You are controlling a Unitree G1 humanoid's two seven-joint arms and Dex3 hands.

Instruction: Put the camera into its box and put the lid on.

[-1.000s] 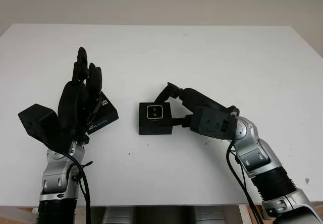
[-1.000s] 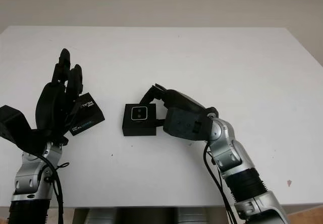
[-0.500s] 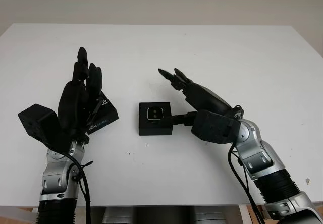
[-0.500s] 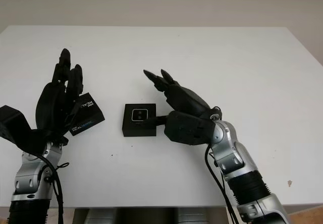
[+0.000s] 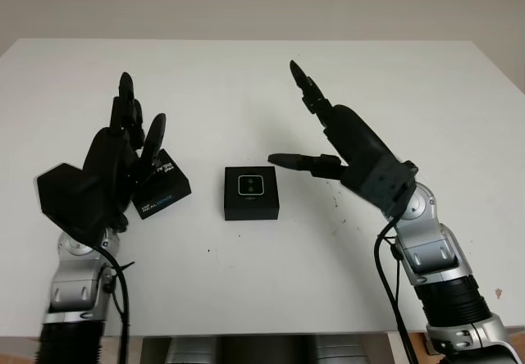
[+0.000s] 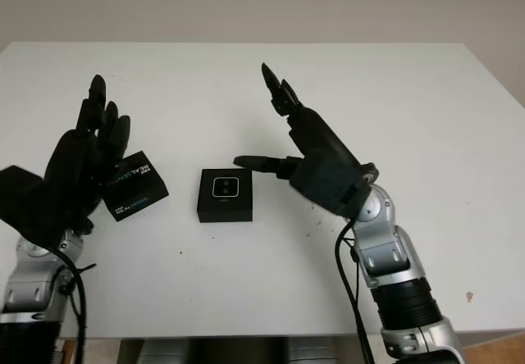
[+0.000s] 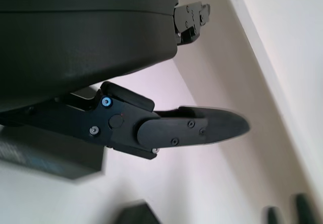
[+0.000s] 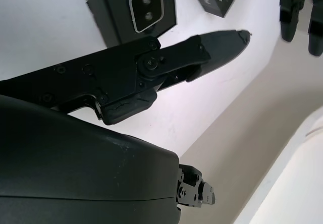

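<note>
Camera (image 5: pixel 251 185) sits in its box (image 5: pixel 251 207) at worktop (image 5: pixel 410 93) centre; lid (image 5: pixel 161 185) lies at nine o'clock beside the empty left hand (image 5: pixel 115 163). Right hand (image 5: pixel 349 147) open, three o'clock. A skewed lid could jam.

Robot lab/test bench — plain white table (image 5: pixel 246 77), bare beige wall (image 5: pixel 262 3) (no decor)

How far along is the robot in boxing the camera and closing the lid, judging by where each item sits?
Done: the camera sits inside its open box mid-table. In hand: nothing; the right hand is open above the table beside the box, and the left hand is open over the lid. Left: picking up the lid, which lies apart from the box, and fitting it on.
</note>
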